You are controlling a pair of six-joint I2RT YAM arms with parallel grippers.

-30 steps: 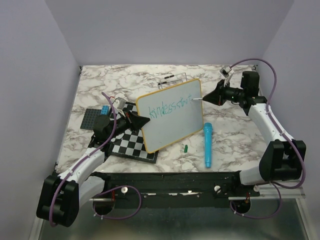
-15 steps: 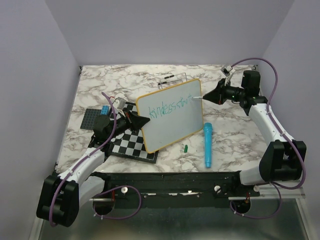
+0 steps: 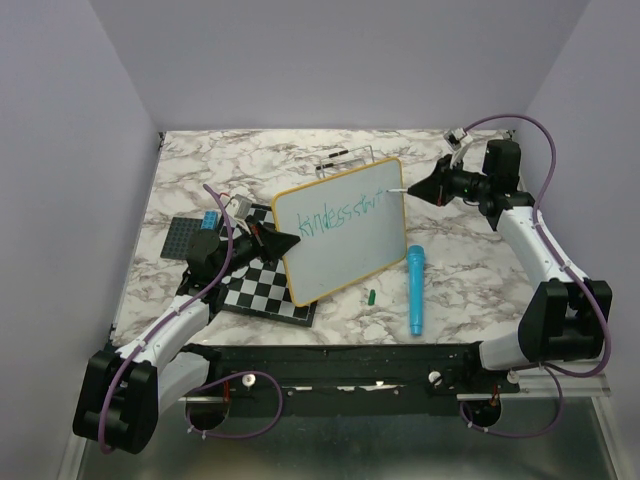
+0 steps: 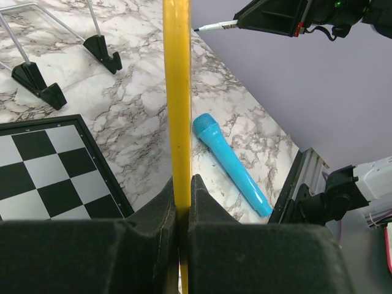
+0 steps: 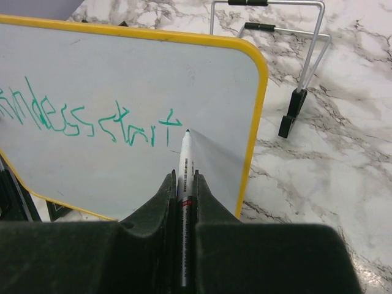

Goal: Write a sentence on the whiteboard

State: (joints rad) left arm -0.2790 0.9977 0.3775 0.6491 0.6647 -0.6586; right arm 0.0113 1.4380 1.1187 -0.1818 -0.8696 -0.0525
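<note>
Two claws are both clenched: the right claw [image 5: 182, 182] grips a marker [image 5: 185, 150] by its barrel, and the left claw [image 4: 181, 191] pinches the yellow frame of the whiteboard [image 3: 345, 255] at its left edge. The marker's tip sits just right of the last green stroke of the lettering [image 5: 79, 116]; whether it touches the surface I cannot tell.

Writing is partway. The top line reads roughly "kindess start", so this looks like the pause before the closing "s". That letter must fit the narrow white strip left before the frame. The next move calls for a small, tight stroke, then a lift and a shift back left and lower for the second line.

The whiteboard stands tilted near the middle of the table, its face turned up toward the near edge. Its long axis runs from the left edge toward the far right corner. The marker's long axis points from the right edge toward the left.
</note>
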